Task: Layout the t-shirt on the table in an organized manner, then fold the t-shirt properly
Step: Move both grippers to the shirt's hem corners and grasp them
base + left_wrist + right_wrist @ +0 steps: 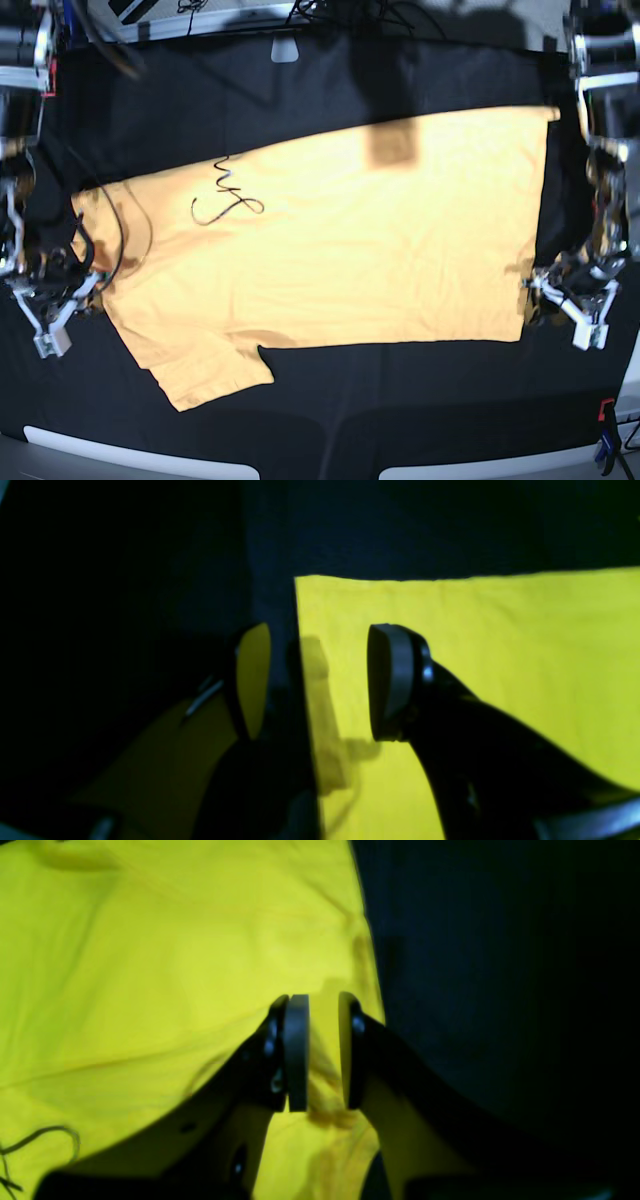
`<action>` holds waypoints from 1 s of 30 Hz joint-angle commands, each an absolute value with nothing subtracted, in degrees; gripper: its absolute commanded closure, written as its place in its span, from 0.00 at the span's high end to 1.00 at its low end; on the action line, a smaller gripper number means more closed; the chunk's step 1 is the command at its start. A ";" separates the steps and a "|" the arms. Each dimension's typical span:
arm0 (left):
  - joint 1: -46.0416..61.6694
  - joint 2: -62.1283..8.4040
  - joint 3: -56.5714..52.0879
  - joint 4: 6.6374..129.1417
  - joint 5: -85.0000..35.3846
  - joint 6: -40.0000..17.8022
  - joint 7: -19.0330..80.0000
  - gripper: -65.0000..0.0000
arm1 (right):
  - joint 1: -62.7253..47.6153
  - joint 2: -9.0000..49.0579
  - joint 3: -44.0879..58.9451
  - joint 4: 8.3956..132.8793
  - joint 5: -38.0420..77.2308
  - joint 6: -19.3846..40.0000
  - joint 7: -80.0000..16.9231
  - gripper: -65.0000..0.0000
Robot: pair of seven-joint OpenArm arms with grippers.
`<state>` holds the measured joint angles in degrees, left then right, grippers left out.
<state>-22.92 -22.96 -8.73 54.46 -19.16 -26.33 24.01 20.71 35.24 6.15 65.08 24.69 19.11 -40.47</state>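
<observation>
We see t-shirt (340, 240) folded in half on table (300, 80). Left gripper (320, 680) released, straddling shirt corner. Right gripper (322, 1052) slightly parted over shirt edge.

Left tool (320, 680) low, jaws partly open. Right tool (323, 1052) raised, jaws narrowly parted.

Yellow-orange t-shirt (340, 250) folded in half, slightly skewed, on black table (400, 420)
</observation>
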 commanded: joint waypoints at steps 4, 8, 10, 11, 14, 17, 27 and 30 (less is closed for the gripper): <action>-33.85 -23.68 -8.95 40.69 -19.53 -26.65 20.47 0.45 | 32.62 36.14 5.52 53.45 25.78 25.41 -38.81 0.26; -39.92 -23.68 -8.95 29.34 -15.62 -27.27 16.32 0.45 | 38.50 35.86 3.68 46.13 25.78 28.40 -38.35 0.44; -41.47 -23.66 -8.95 25.58 -13.34 -27.24 14.98 0.45 | 39.77 35.70 3.25 45.52 25.78 28.51 -38.79 0.45; -41.82 -23.68 -8.95 24.32 -12.97 -27.24 14.92 0.45 | 40.10 35.66 3.25 45.52 25.85 28.51 -39.20 0.45; -41.15 -23.64 -8.95 23.59 -13.17 -27.29 14.90 0.45 | 41.69 35.57 3.25 45.52 27.20 28.91 -43.64 0.45; -40.97 -23.66 -8.95 23.59 -13.54 -29.21 14.98 0.45 | 43.59 35.75 3.25 45.95 31.03 36.21 -50.61 0.45; -41.06 -23.29 -8.95 23.62 -13.54 -29.87 15.79 0.45 | 44.56 36.99 3.22 48.77 45.65 40.00 -64.23 0.44; -41.06 -22.87 -8.97 23.62 -13.54 -29.87 15.77 0.45 | 44.53 37.01 1.80 48.77 45.34 40.00 -64.23 0.44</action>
